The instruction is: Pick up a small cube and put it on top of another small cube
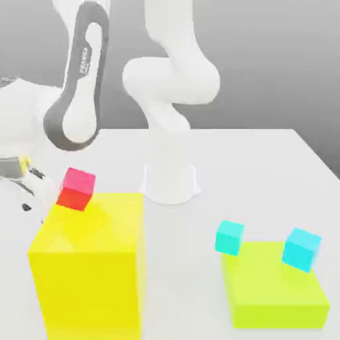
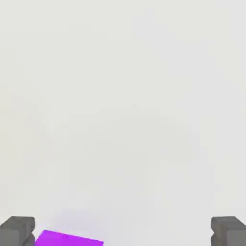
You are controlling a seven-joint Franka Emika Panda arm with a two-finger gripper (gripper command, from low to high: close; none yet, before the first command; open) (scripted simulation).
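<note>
While open, hand beside purple cube

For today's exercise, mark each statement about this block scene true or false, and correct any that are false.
1. A small red cube sits on the big yellow block. True.
2. Two small cyan cubes rest on the flat lime-green block. True.
3. The gripper has its fingers closed on the small purple cube. False: the fingers stand wide apart, with the cube near one of them.
4. The purple cube is stacked on the red cube. False: it lies on the pale table.
</note>
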